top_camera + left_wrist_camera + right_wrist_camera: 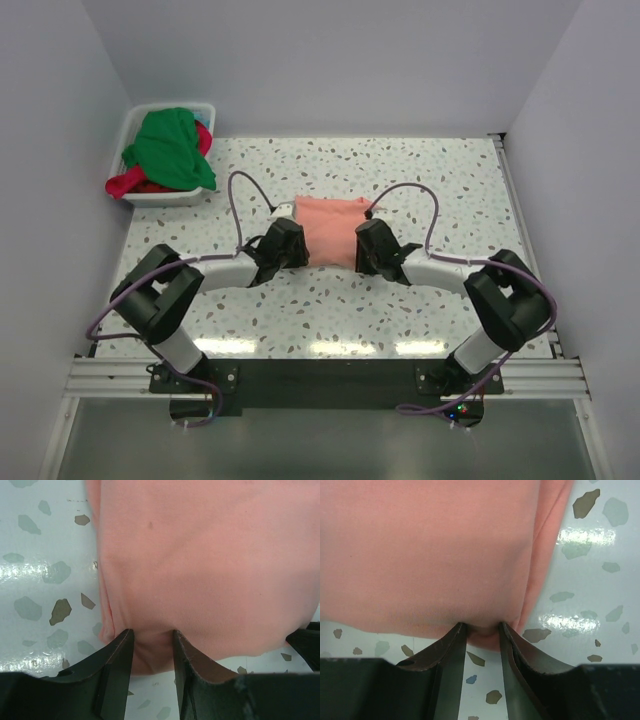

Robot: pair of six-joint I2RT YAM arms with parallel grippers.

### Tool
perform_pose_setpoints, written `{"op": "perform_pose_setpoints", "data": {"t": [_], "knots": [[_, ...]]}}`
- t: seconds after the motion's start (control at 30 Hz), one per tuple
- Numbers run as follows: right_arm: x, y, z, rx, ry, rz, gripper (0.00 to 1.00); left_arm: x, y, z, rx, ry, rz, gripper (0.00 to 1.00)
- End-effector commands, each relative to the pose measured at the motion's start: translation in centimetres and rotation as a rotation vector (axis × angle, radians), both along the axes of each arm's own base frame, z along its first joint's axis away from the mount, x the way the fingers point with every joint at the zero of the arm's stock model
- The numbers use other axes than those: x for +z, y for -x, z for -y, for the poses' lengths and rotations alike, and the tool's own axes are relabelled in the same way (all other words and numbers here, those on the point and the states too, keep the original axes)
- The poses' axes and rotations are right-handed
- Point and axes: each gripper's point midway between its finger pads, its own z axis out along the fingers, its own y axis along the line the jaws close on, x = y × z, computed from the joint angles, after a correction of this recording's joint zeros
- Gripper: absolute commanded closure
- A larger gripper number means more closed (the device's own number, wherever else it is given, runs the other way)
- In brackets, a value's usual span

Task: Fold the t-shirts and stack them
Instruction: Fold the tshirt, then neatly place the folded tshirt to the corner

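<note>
The left tool and right tool pinch the folded pink shirt; green shirt and red shirt, far left, lie unfolded.

1. Top view: high behind the arm bases, looking down — the whole table fits.
2. Left wrist view: very close, facing past the left end effector onto the salmon-pink t-shirt.
3. Right wrist view: equally close behind the right end effector — all three share that shirt.
</note>
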Motion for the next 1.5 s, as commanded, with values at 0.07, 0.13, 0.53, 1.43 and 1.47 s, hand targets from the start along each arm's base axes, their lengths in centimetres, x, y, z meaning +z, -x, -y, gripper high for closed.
{"op": "perform_pose_setpoints", "data": {"t": [0.07,0.13,0.53,1.43,1.47], "knots": [[0.5,1.4,1.8,-0.054,0.037,-0.031,0.64,-2.0,1.2,-1.6,-0.002,-0.091,-0.051,0.58],[2.1,1.3,2.5,-0.069,0.054,-0.001,0.63,-0.8,0.5,-1.8,0.005,-0.112,-0.023,0.58],[10.2,1.0,5.1,-0.124,0.075,0.151,0.56,9.2,-1.9,-3.8,0.114,-0.132,0.175,0.55],[3.9,-8.9,3.2,-0.078,-0.368,0.057,0.16,14.0,2.0,-8.3,0.23,0.04,0.217,0.33],[3.6,-9.1,3.2,-0.076,-0.374,0.055,0.16,14.1,1.9,-8.4,0.232,0.042,0.221,0.33]]}}
